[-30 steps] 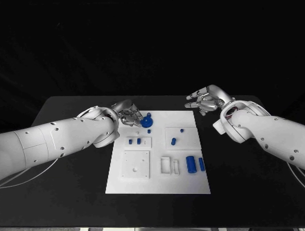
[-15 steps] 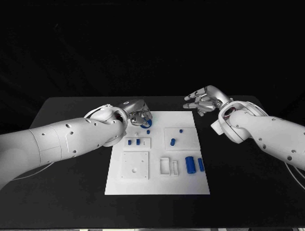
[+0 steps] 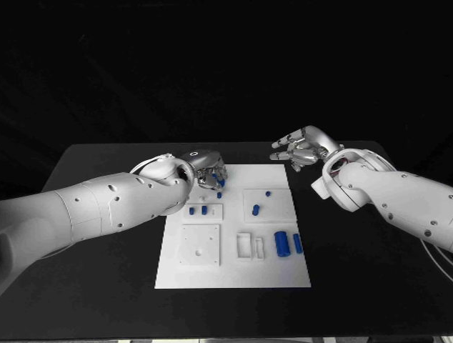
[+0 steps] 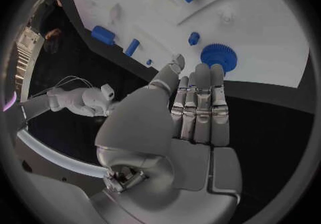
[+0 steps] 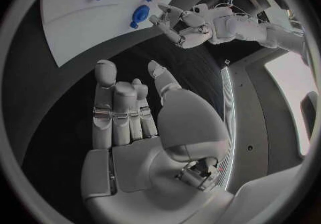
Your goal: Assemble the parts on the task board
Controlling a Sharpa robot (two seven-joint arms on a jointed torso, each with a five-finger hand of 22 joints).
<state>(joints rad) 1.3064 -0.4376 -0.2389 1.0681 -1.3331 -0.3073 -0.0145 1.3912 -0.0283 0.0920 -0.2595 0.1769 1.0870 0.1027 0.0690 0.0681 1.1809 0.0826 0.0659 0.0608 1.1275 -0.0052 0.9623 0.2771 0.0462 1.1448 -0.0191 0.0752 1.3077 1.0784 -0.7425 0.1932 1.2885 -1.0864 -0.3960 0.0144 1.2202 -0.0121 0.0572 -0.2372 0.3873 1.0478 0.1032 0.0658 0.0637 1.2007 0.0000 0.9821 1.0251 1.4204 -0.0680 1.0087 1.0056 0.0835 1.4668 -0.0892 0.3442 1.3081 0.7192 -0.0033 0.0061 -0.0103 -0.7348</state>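
A: Left hand [image 3: 208,168]?
B: Upper centre of the head view, over the top edge of the task board [image 3: 237,275]. Fingers [image 4: 200,101] straight, held together, gripping nothing; the blue gear [image 4: 218,57] lies free on the board just beyond the fingertips.

A: Right hand [image 3: 305,148]?
B: Upper right of centre, above the black surface [image 3: 103,286] beside the board's top right corner. Fingers [image 5: 110,112] extended, apart, empty.

A: Other parts?
B: Blue cylinder [image 3: 281,243] and a thinner piece [image 3: 298,243] lower right of the board; small blue pegs [image 3: 198,211] mid-left; one piece [image 3: 256,209] in the centre
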